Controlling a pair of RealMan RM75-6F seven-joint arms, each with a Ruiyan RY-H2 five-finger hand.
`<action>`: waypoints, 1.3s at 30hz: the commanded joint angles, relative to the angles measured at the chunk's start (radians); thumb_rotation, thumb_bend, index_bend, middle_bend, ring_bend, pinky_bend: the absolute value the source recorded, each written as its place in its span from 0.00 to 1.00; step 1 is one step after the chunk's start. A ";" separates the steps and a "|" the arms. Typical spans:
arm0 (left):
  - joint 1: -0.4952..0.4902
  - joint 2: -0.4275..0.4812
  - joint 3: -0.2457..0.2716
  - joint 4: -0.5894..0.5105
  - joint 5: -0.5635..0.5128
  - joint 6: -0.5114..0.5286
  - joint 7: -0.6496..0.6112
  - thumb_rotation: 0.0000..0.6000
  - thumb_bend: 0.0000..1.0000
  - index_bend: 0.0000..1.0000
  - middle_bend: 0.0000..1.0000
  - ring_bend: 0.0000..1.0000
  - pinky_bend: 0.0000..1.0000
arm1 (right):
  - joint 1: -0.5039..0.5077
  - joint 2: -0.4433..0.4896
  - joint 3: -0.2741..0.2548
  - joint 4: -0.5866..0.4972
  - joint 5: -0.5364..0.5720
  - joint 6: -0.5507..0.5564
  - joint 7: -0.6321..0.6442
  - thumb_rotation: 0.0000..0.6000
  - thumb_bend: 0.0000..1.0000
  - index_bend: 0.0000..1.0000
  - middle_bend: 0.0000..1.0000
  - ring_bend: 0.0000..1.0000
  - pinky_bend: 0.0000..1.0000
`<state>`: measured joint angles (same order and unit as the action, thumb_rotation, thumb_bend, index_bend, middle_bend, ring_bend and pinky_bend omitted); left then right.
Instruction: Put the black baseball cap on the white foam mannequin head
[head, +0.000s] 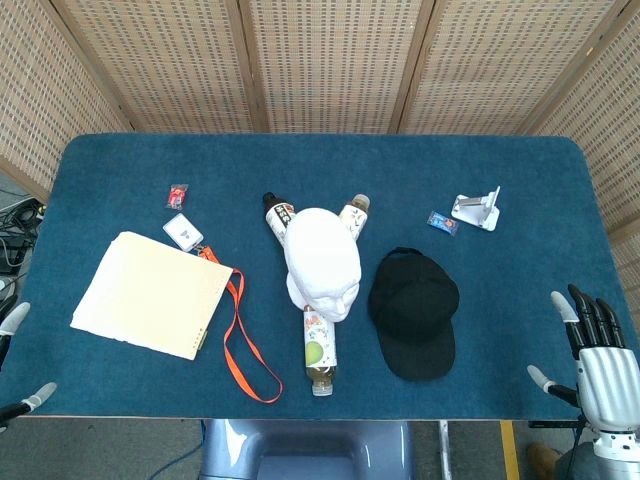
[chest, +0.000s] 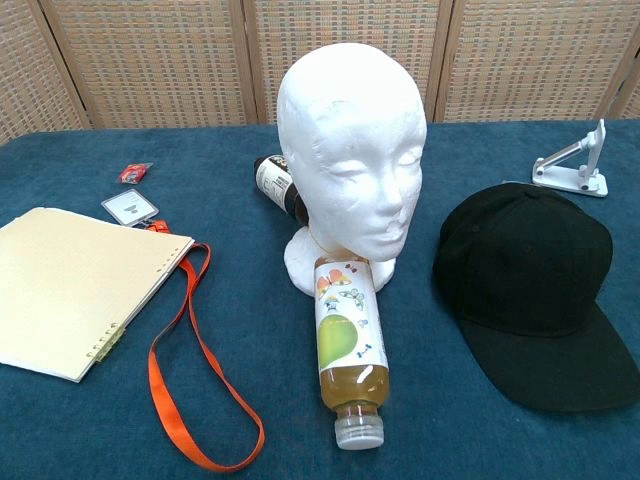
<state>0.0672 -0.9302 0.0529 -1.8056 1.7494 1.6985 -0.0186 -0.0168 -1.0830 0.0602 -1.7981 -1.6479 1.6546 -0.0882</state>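
Against mannequin head (chest: 345, 160), juice bottle (chest: 346, 345), dark bottle (chest: 275, 183)

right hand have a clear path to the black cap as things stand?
Probably yes. The right hand is open at the table's near right edge, and only bare blue cloth lies between it and the black cap. The mannequin head stands on the cap's far side.

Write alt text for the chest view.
A white foam mannequin head stands upright on a blue table, with a black baseball cap lying to its right. A juice bottle, orange lanyard and notebook lie nearby.
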 joint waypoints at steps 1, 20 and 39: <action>0.000 0.000 0.000 0.000 0.000 0.001 -0.001 1.00 0.00 0.00 0.00 0.00 0.00 | 0.000 -0.001 0.000 0.000 -0.001 0.001 0.000 1.00 0.00 0.00 0.00 0.00 0.00; -0.015 -0.005 -0.013 -0.017 -0.043 -0.039 0.025 1.00 0.00 0.00 0.00 0.00 0.00 | 0.140 -0.089 -0.075 0.132 -0.136 -0.272 -0.244 1.00 0.00 0.00 0.81 0.94 1.00; -0.032 -0.012 -0.028 -0.034 -0.094 -0.081 0.059 1.00 0.00 0.00 0.00 0.00 0.00 | 0.249 -0.352 -0.125 0.370 -0.266 -0.387 -0.329 1.00 0.10 0.14 0.94 1.00 1.00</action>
<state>0.0350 -0.9420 0.0250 -1.8390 1.6556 1.6182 0.0404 0.2238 -1.4199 -0.0674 -1.4418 -1.9109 1.2662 -0.4166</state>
